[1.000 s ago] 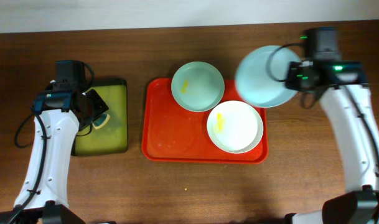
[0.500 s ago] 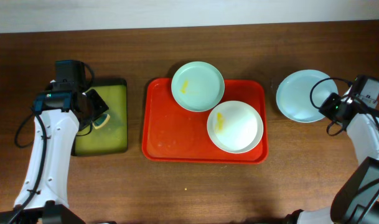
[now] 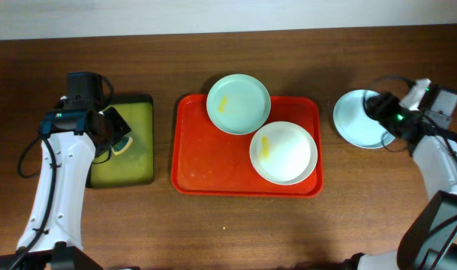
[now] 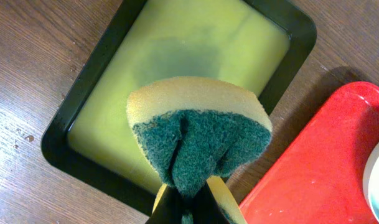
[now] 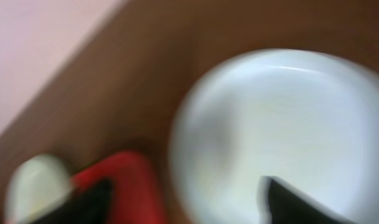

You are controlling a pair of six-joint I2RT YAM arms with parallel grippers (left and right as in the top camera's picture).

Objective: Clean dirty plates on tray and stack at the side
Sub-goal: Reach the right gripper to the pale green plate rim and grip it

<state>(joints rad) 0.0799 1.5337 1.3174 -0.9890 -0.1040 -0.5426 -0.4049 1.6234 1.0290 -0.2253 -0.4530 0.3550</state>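
Note:
The red tray [image 3: 205,161] holds a white plate [image 3: 284,152] with a yellow smear. A mint-blue plate [image 3: 239,103], also smeared yellow, overlaps the tray's far rim. Another mint-blue plate [image 3: 353,120] lies flat on the table right of the tray and looks clean. My right gripper [image 3: 383,114] hovers over that plate's right part, open and holding nothing. The right wrist view is blurred: the plate [image 5: 282,118] lies below the wide-apart fingers [image 5: 301,202]. My left gripper [image 4: 189,208] is shut on a yellow and green sponge [image 4: 198,134] above the olive-green tray [image 4: 177,56].
The black-rimmed olive-green tray [image 3: 134,161] sits left of the red tray. Bare wooden table surrounds both trays. A pale wall edge runs along the table's far side. A cable loops beside each arm.
My right arm carried the mint-blue plate from beside the tray's far right corner out to the table on the right, set it down and opened. The left arm stayed still.

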